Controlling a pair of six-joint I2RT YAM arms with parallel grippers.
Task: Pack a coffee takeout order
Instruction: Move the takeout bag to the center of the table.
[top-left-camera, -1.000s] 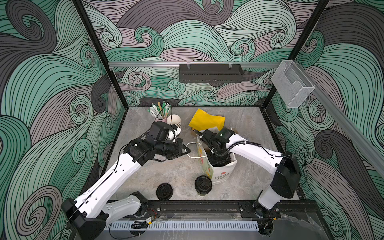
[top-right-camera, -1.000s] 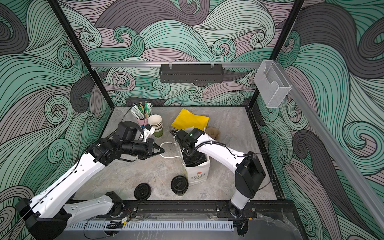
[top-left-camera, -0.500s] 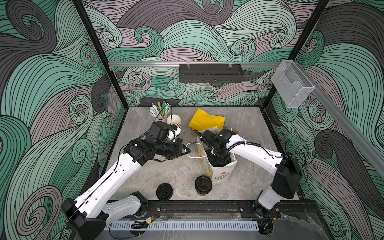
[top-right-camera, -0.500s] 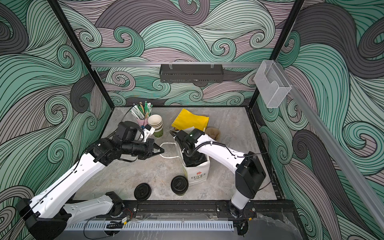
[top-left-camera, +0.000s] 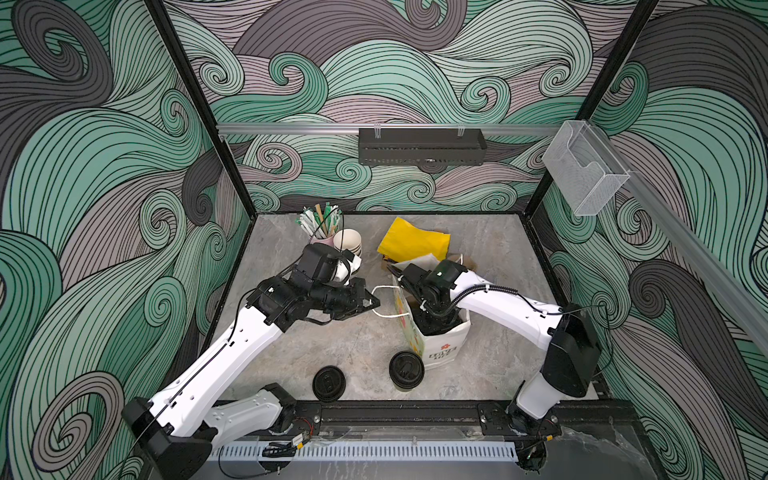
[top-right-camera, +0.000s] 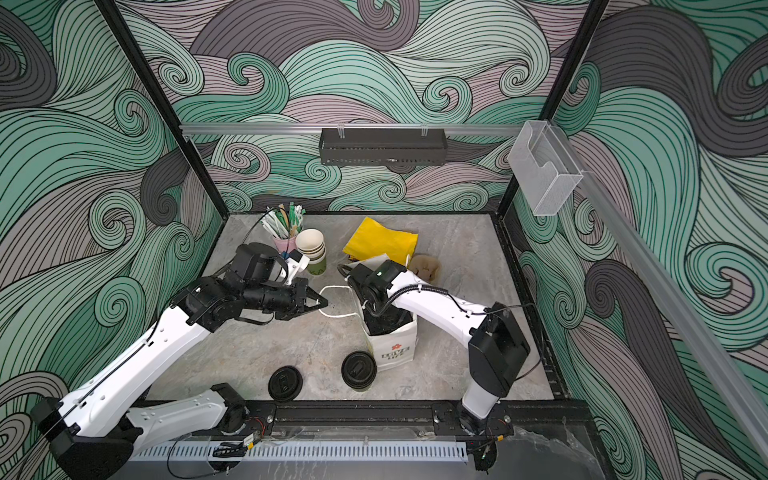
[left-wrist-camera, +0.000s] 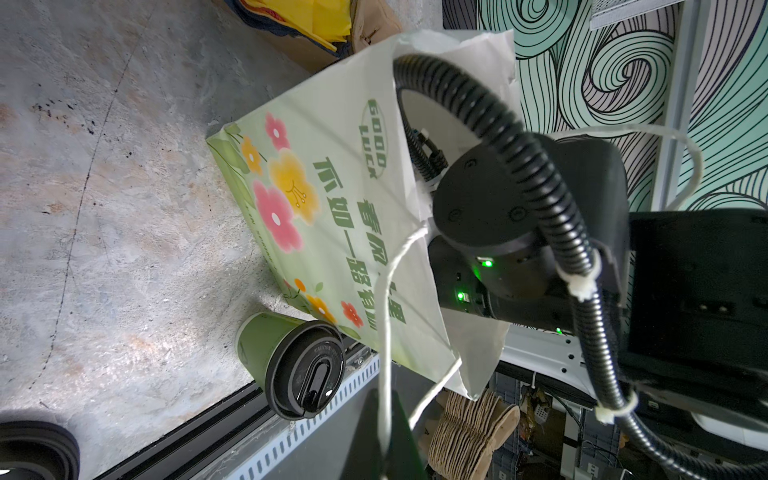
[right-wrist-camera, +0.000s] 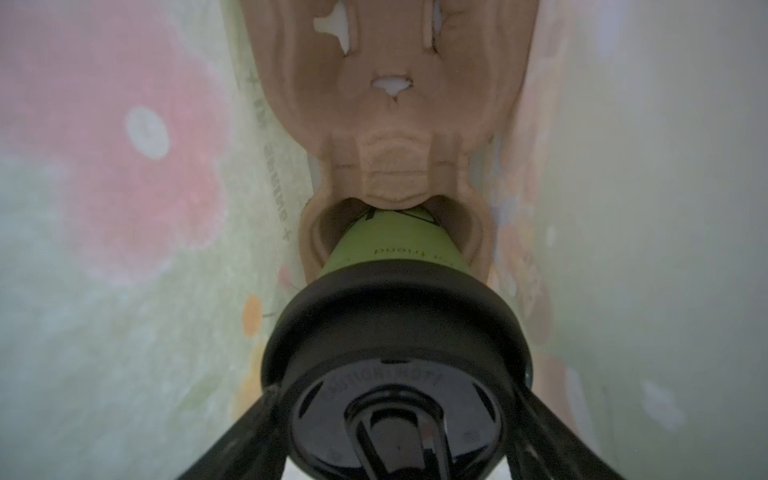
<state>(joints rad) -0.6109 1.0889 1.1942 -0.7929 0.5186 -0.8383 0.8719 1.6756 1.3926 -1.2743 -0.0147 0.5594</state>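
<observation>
A white flowered paper bag (top-left-camera: 440, 349) (left-wrist-camera: 332, 187) stands mid-table. My left gripper (top-left-camera: 376, 304) (left-wrist-camera: 384, 436) is shut on its white string handle (left-wrist-camera: 386, 316), pulling the mouth wide. The right gripper (right-wrist-camera: 397, 386) reaches down inside the bag. Its fingers (right-wrist-camera: 257, 415) lie close on both sides of a black lid (right-wrist-camera: 395, 332) on a green cup (right-wrist-camera: 395, 245). That cup sits in a brown pulp carrier (right-wrist-camera: 386, 104); whether the fingers press on it does not show. A second lidded cup (top-left-camera: 406, 370) (left-wrist-camera: 291, 365) stands beside the bag. Yellow napkins (top-left-camera: 413, 241) lie behind.
A loose black lid (top-left-camera: 328, 382) lies near the front rail. At the back left stand stacked open cups (top-left-camera: 348, 243) and a pink cup of straws (top-right-camera: 284, 239). Brown cardboard (top-right-camera: 424, 266) lies by the napkins. The right arm (top-left-camera: 498, 303) bridges over the bag.
</observation>
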